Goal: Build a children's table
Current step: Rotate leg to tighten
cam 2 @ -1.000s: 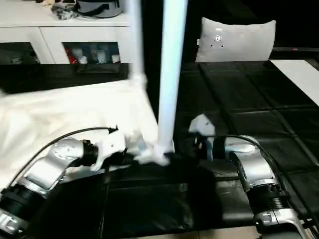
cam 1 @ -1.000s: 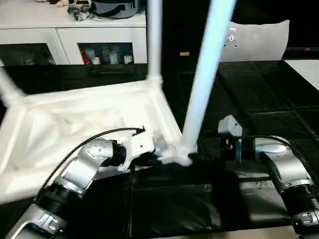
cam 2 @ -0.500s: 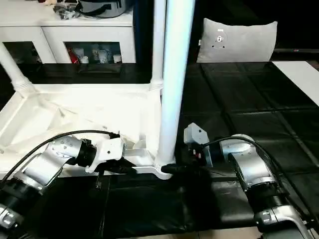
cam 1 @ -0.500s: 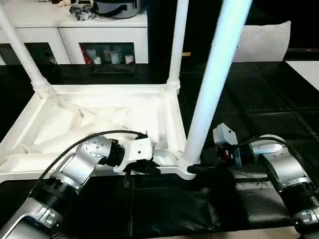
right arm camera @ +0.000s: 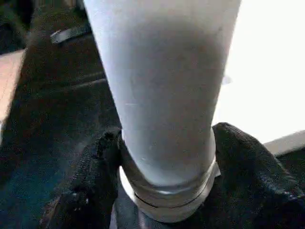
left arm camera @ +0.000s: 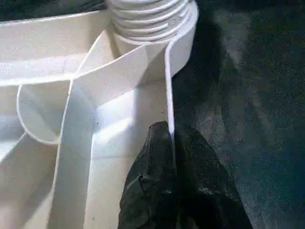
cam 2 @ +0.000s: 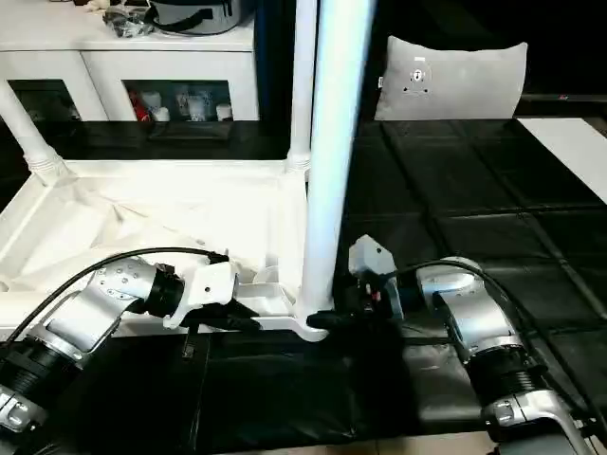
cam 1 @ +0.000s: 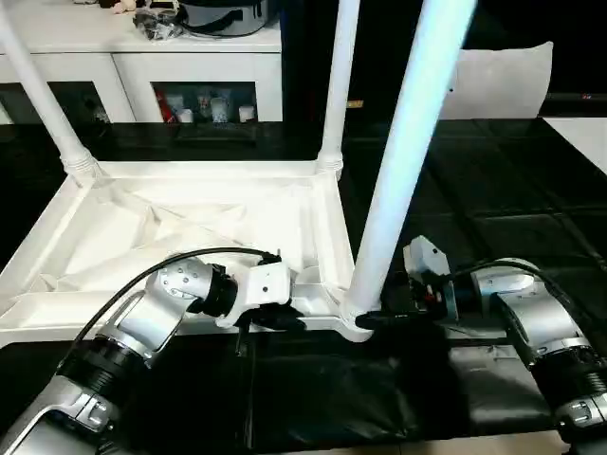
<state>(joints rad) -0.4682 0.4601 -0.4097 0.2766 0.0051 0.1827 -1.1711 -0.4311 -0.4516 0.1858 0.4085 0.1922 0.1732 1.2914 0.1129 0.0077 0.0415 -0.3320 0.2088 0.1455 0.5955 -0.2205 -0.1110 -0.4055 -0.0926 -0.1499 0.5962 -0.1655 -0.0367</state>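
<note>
Black padded floor mats carried the upturned tabletop (cam 1: 190, 227), a white cabinet (cam 1: 142, 57) and grey cushion (cam 2: 450, 76) beyond it.

Head views: three legs stood in the tabletop's corner sockets, the nearest leg (cam 1: 398, 171) by the corner closest to the robot. Left gripper (cam 1: 285, 318) sat at the tabletop's near rim; right gripper (cam 1: 379, 320) at that leg's base.

Left wrist view: fingers (left arm camera: 152, 191) pinched the tabletop's thin rim wall.

Right wrist view: fingers (right arm camera: 90, 191) straddled the leg's collar, touching it on both sides.

Handling: likely light, stiff, smooth plastic; best gripped low at the collar.
</note>
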